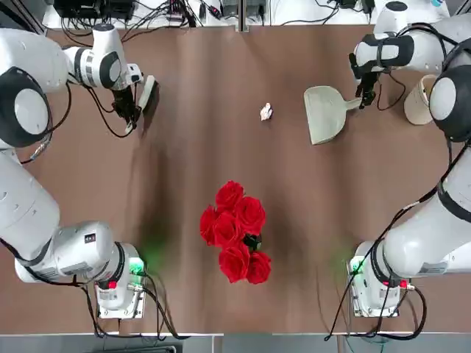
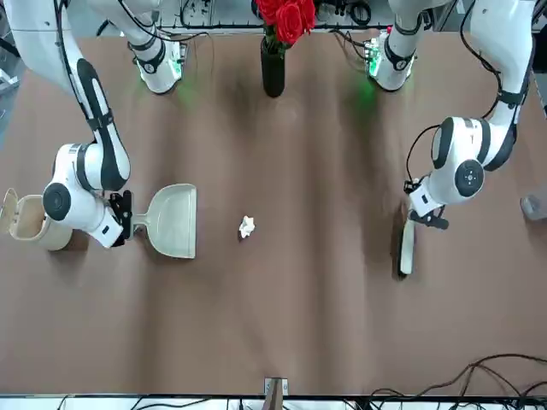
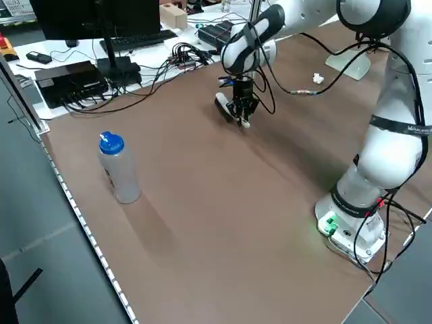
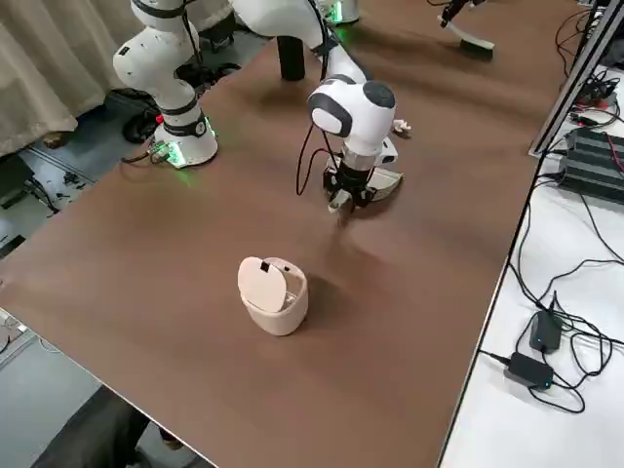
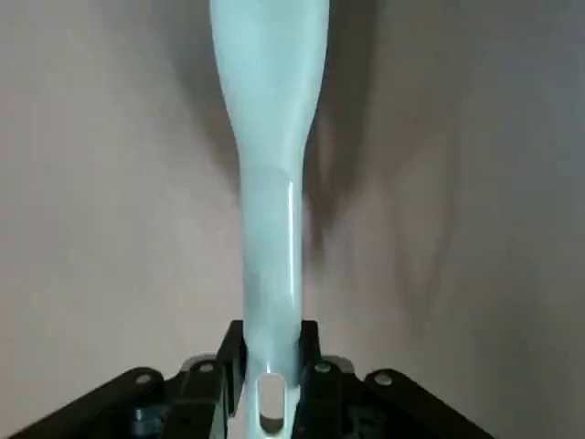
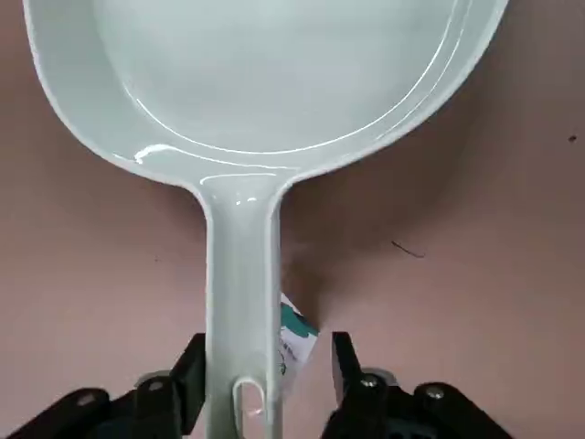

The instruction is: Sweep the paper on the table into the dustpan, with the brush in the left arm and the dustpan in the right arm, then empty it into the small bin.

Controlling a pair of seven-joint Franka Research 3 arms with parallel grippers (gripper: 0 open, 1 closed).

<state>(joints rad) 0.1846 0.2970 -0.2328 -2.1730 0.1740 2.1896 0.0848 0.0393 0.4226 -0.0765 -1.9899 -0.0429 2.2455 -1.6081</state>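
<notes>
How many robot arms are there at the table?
2. The left arm reaches to the brush at the table's far left; the right arm reaches to the dustpan at the far right.

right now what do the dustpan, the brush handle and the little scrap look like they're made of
Pale grey-green dustpan: probably moulded plastic, glossy, with sharp highlights along its rim. Slim white brush handle: likely the same smooth plastic, showing a shiny streak. Tiny white crumpled scrap: looks like matte paper, creased and irregular.

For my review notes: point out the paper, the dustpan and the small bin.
paper [image 1: 266, 112], top view, middle of the crumpled scrap.
dustpan [image 1: 324, 112], top view, flat scoop.
small bin [image 4: 275, 295], right side view, beige side wall.
</notes>
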